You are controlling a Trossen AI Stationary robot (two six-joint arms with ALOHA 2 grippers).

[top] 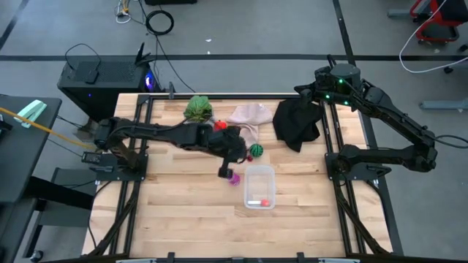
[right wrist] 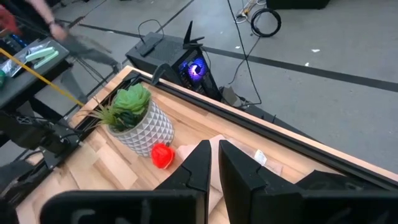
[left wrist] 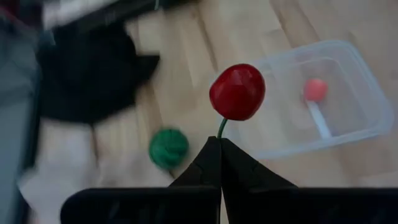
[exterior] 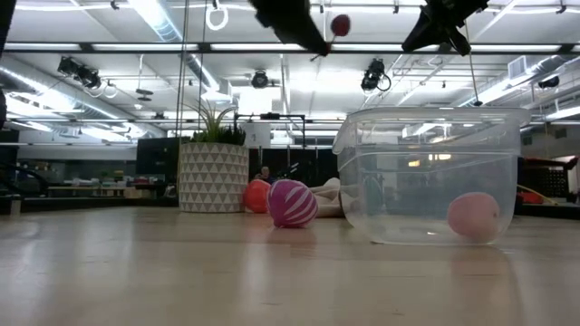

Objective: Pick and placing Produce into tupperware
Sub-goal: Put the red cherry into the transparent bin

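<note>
My left gripper [left wrist: 219,142] is shut on a small dark-red cherry [left wrist: 237,91], up in the air just left of the tupperware [top: 259,188]; the low view shows the cherry [exterior: 340,24] high above the table. The clear tupperware [left wrist: 348,74] stands on the wood with a pink-red piece [left wrist: 315,89] on its floor. A purple striped ball [exterior: 292,203] lies on the table below the left gripper [top: 227,172]. A green round piece [top: 257,150] and a red piece [top: 219,126] rest on the table farther back. My right gripper [right wrist: 214,155] waits at the far right, fingers a narrow gap apart. My left gripper pinches the cherry's thin green stem [left wrist: 221,127] between its two fingertips. The red fruit stands out beyond the fingertips, lifted clear of the table.
A leafy plant in a white patterned pot [top: 197,108] stands at the far edge. A beige cloth [top: 248,117] and a black cloth [top: 296,123] lie behind the tupperware. Bare wood stretches along the near side of the table.
</note>
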